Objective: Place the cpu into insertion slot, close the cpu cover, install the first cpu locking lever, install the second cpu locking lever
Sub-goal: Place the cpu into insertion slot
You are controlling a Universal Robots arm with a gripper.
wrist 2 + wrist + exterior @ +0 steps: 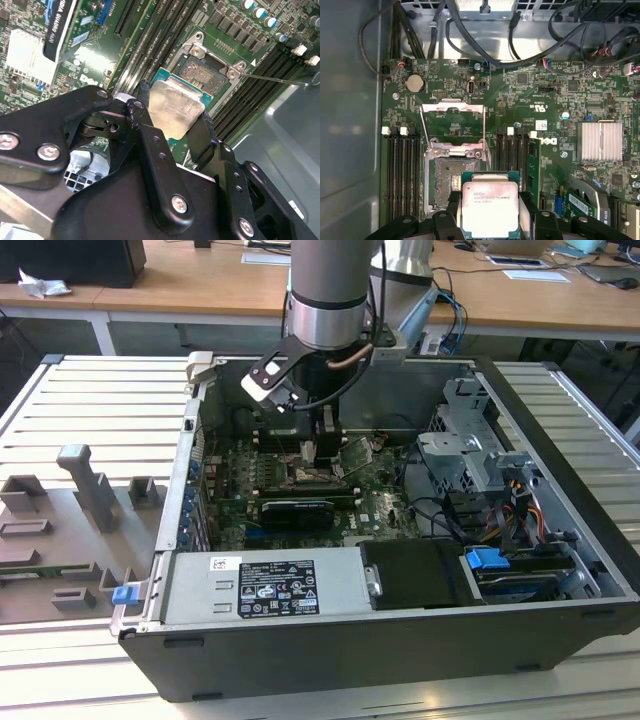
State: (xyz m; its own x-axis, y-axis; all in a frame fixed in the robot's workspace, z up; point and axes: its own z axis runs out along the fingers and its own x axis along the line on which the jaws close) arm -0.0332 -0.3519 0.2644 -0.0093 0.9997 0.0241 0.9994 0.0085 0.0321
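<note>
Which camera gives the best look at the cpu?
The first wrist view: the cpu faces it squarely. The second wrist view shows it slanted, held between the fingers. In the exterior view it is too small to tell.

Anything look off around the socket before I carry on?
The cpu has a smeared, blotchy film on its metal top, clear only in the second wrist view. Otherwise the insertion slot and the open cpu cover look normal.

The arm [325, 285] stands near vertical, wrist [327, 328] directed downward, the gripper [174, 111] with both black fingers [150, 137] clamped on opposite edges of the cpu [490, 209], held level between them.
</note>
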